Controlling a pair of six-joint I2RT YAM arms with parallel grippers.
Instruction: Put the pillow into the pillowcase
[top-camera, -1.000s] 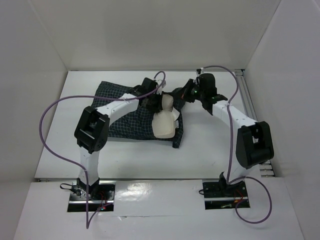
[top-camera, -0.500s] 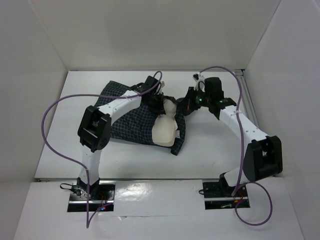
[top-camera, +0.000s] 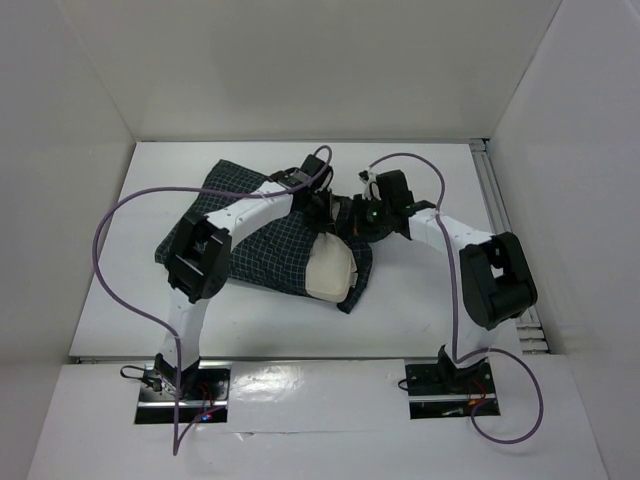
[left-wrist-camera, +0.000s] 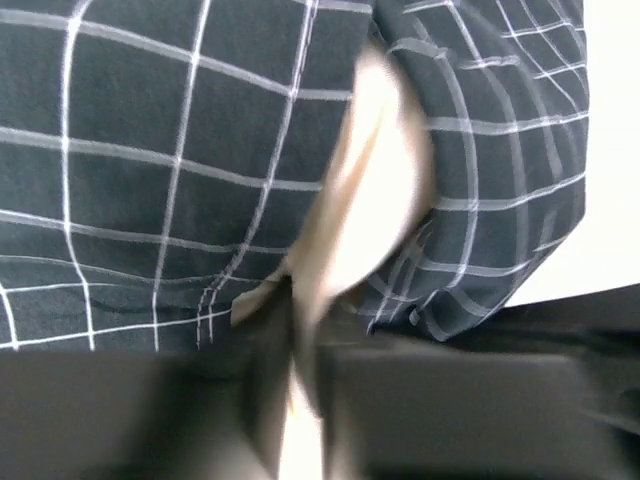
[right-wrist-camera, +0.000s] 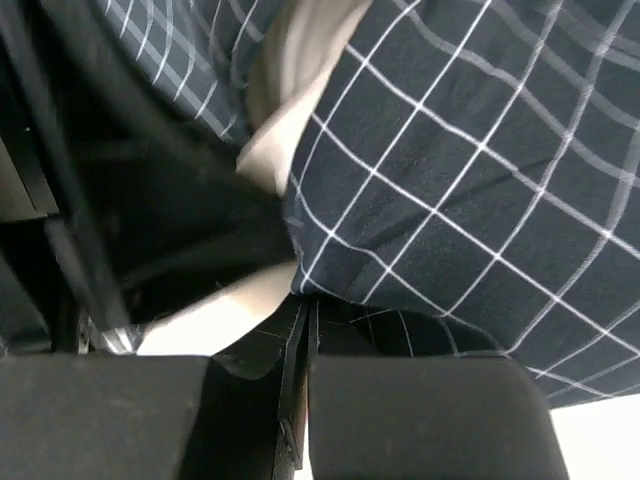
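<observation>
The dark checked pillowcase (top-camera: 250, 240) lies crumpled mid-table, wrapped round the cream pillow (top-camera: 330, 272), whose near end sticks out of the case's opening. My left gripper (top-camera: 325, 210) sits at the pillow's far end. In the left wrist view it (left-wrist-camera: 300, 340) is slightly open at a fold of the pillow (left-wrist-camera: 385, 170) between flaps of pillowcase (left-wrist-camera: 150, 150). My right gripper (top-camera: 352, 222) is close beside it. Seen from the right wrist, it (right-wrist-camera: 305, 320) is shut on the pillowcase (right-wrist-camera: 470, 170) hem, with pillow (right-wrist-camera: 290, 60) showing beside it.
The white table (top-camera: 430, 300) is boxed in by white walls at the back and both sides. A purple cable (top-camera: 105, 260) loops off the left arm, and another (top-camera: 420, 165) arcs over the right arm. A metal rail (top-camera: 497, 210) runs along the right edge.
My right gripper has moved down toward the left gripper, drawing the pillowcase edge over the pillow. Less pillow shows now, and the case has shifted slightly.
</observation>
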